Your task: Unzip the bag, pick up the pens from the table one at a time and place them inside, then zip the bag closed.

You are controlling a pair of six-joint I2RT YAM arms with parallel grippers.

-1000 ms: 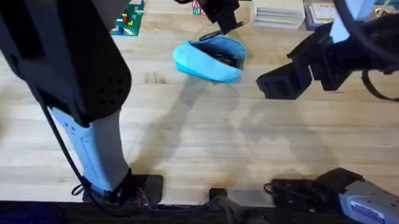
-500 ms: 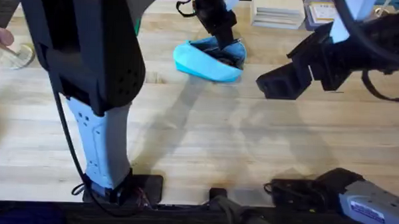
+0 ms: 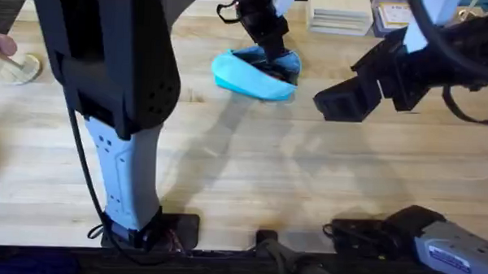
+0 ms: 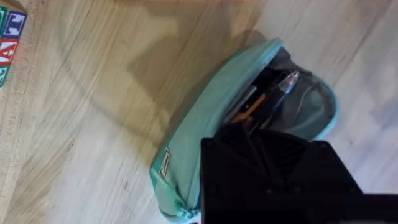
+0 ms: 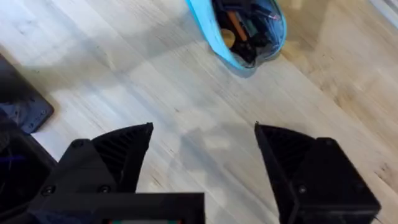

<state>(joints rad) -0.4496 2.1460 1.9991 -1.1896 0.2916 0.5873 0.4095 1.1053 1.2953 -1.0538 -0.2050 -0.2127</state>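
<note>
1. Left gripper (image 3: 273, 50) reaches across to the far middle of the surface (image 3: 251, 162) and sits low over the open mouth of the bag (image 3: 248, 77); its jaws are closed.
2. Right gripper (image 5: 202, 158) hovers apart from the bag, to its right, jaws spread wide and empty.
3. Light blue and unzipped, the bag lies on the far part of the surface.
4. Inside it the pens (image 4: 264, 96) lie together, one orange, one black.
5. Soft fabric looks light and likely to slide or crumple when pulled.
6. Closing it probably means pinching the small zipper tab while the other gripper pins one end.
</note>
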